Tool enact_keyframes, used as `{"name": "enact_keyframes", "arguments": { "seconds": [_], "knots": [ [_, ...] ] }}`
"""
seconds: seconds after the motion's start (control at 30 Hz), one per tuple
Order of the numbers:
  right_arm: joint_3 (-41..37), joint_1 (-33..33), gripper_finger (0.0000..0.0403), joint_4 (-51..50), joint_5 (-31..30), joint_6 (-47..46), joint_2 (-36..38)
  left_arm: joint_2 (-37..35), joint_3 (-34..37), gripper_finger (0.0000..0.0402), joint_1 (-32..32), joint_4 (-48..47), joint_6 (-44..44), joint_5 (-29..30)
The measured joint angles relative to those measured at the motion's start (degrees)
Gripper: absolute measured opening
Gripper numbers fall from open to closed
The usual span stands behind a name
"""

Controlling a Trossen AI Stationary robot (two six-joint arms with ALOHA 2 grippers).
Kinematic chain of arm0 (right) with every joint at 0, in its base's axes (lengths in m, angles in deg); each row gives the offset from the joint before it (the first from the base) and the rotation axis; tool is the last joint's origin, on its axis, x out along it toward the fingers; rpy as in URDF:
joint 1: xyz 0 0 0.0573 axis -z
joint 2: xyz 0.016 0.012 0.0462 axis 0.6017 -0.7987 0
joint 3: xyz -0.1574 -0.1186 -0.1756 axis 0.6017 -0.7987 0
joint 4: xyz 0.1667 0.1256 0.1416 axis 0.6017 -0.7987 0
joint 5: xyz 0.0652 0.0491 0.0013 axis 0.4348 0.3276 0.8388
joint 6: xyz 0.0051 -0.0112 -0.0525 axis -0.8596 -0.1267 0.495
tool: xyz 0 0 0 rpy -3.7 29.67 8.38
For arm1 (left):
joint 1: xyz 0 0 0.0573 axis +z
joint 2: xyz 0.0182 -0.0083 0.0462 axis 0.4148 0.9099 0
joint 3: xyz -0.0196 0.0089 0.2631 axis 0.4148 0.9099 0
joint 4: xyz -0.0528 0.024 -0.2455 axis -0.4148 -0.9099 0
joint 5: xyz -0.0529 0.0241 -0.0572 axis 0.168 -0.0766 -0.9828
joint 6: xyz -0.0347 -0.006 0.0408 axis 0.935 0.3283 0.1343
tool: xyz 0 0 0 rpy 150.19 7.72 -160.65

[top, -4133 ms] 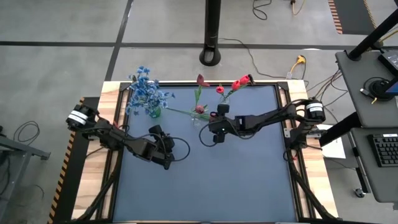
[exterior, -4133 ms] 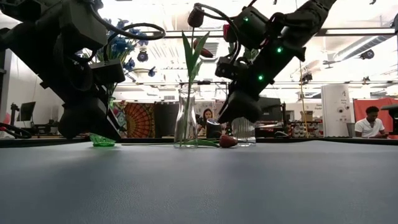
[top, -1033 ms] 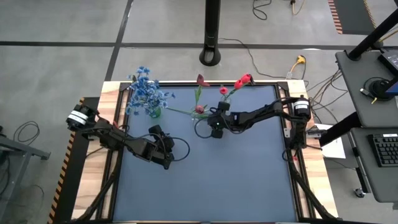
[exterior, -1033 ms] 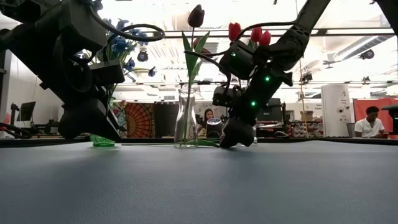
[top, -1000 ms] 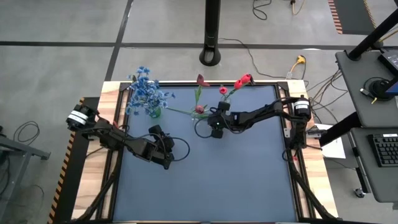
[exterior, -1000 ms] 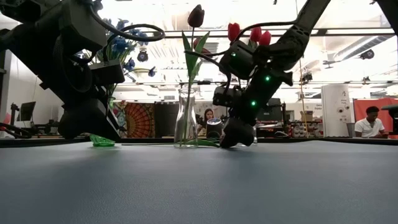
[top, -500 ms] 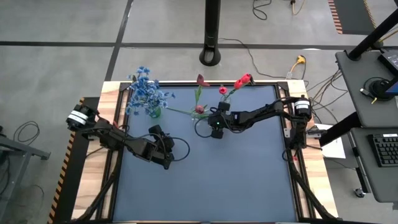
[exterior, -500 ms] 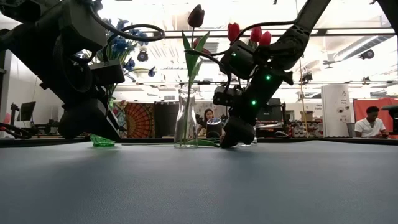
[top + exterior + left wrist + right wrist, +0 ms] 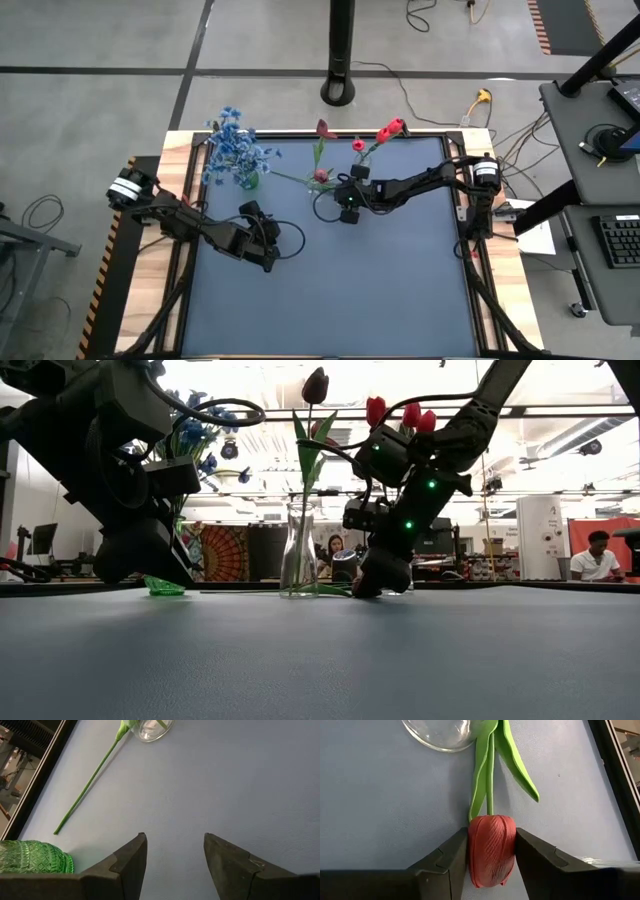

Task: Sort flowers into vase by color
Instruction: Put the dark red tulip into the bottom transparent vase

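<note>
The right end effector (image 9: pixel 490 852) is clenched on the red bud of a tulip (image 9: pixel 490 847) lying on the bench (image 9: pixel 380 280) beside the clear vase (image 9: pixel 298 550), its stem running leftward. The left end effector (image 9: pixel 172 855), released and empty, waits near-left.

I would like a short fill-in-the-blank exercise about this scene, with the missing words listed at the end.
1. The right gripper is closed around a tulip bud whose colour is ____.
2. This tulip lies on the mat beside a clear ____ vase.
3. The flowers in the green vase are ____ in colour.
4. The left gripper holds nothing; it is ____.

Missing words: red; glass; blue; open
</note>
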Motion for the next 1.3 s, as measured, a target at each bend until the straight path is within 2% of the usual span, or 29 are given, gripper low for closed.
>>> {"name": "enact_keyframes", "arguments": {
  "seconds": [0.2, 0.5, 1.0, 1.3],
  "knots": [
    [0.07, -0.14, 0.0137, -1.36, -0.06, -0.32, 0.26, 0.00, 0.00, 0.0180, 0.00, 0.00, 0.00, 0.00],
    [0.02, -2.09, 0.0141, -10.78, -0.04, -4.75, 4.65, 0.00, 0.00, 0.0180, -0.01, 0.03, 0.00, 0.02],
    [0.02, -8.19, 0.0137, -33.42, 0.01, -15.23, 10.21, 0.00, 0.00, 0.0180, 0.01, 0.60, 0.00, -0.04],
    [0.02, -13.88, 0.0138, -44.26, 9.79, -22.99, 16.26, 0.00, 0.00, 0.0180, -0.14, 2.11, -0.99, -0.20]
  ]
}}
